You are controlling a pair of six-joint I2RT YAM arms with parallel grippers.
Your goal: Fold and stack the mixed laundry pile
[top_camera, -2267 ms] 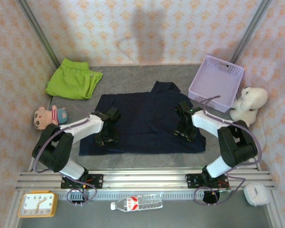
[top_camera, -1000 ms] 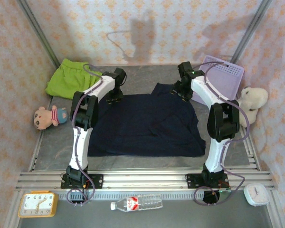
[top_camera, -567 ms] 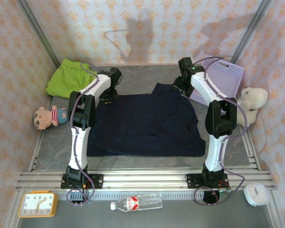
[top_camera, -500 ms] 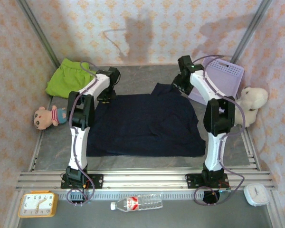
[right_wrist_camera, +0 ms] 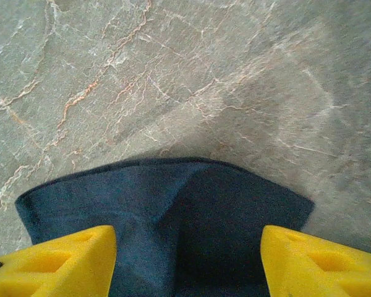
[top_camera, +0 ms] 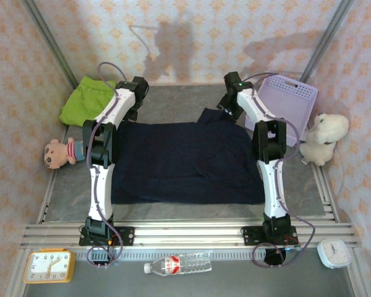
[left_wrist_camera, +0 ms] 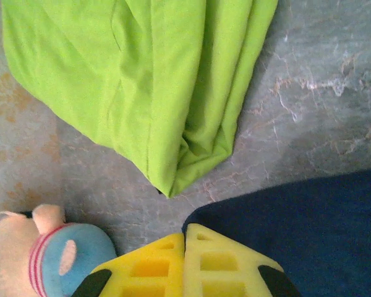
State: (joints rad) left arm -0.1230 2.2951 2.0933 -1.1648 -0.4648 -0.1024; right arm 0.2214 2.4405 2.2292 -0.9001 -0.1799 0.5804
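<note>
The dark navy garment (top_camera: pixel 185 161) lies spread flat in the middle of the table. A bright lime-green garment (top_camera: pixel 86 102) sits bunched at the back left, and its folded edge (left_wrist_camera: pixel 161 93) is close ahead in the left wrist view. My left gripper (top_camera: pixel 134 111) is at the navy garment's far left corner (left_wrist_camera: pixel 284 216). Its yellow fingers (left_wrist_camera: pixel 222 266) are pressed together, shut on that corner. At the far right flap (top_camera: pixel 213 116) is my right gripper (top_camera: pixel 227 106). It stands open (right_wrist_camera: pixel 188 266) with navy cloth (right_wrist_camera: pixel 173 204) lying between its fingers.
A lavender basket (top_camera: pixel 281 105) stands at the back right with a white plush toy (top_camera: pixel 324 136) beside it. A small pig doll (top_camera: pixel 62 151) lies at the left edge, close to the left fingers (left_wrist_camera: pixel 43 260). A clock (top_camera: pixel 48 266) and a bottle (top_camera: pixel 176 266) lie by the rail.
Both arms have reached further back and slightly left along the navy garment's far edge. The left jaws have closed at its corner. The right jaws stay apart.
</note>
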